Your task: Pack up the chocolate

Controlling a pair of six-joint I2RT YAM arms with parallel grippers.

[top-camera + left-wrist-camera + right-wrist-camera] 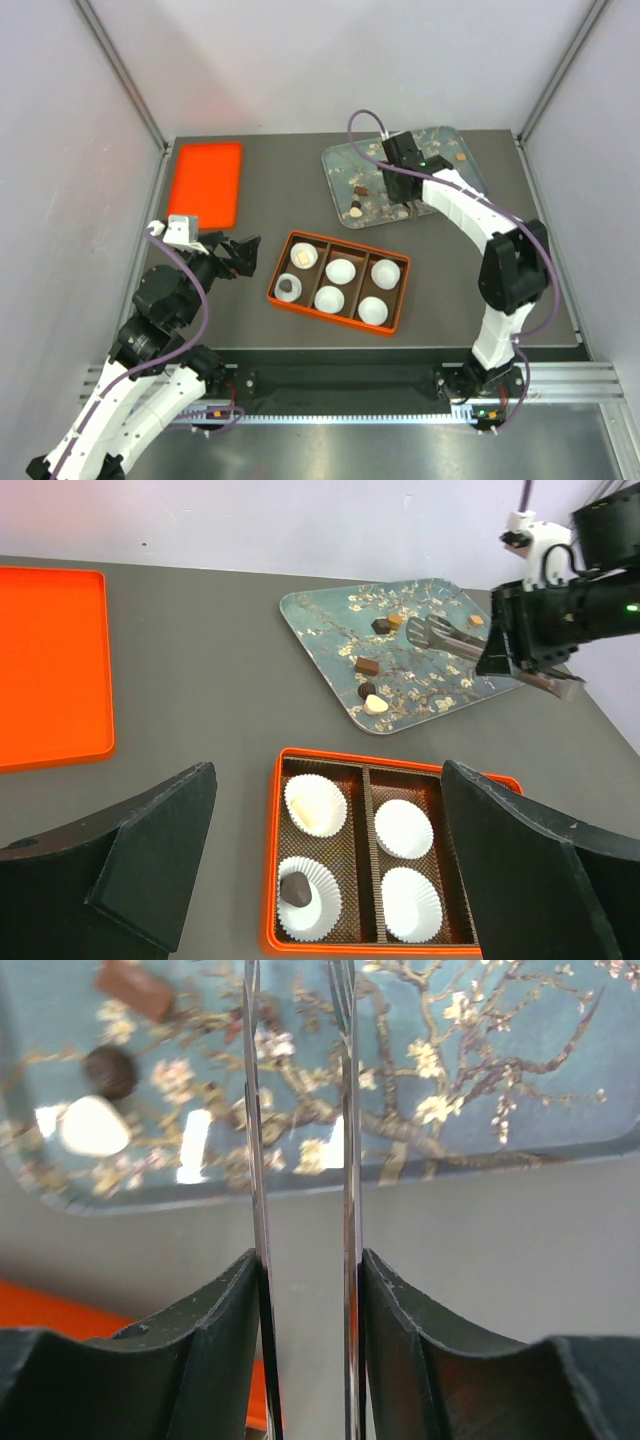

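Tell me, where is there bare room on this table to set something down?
The orange tray is bare, and so is the table strip between it and the blossom tray. Crowded: the blossom tray, with chocolates and the right gripper holding tweezers over it, and the box of cups beside the open left gripper.

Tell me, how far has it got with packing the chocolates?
Two are packed: a pale piece and a dark piece sit in the orange box. In hand: the right fingers hold tweezers over the blossom tray, nothing visibly picked yet. Left: several loose pieces on the tray, and four empty cups to fill.
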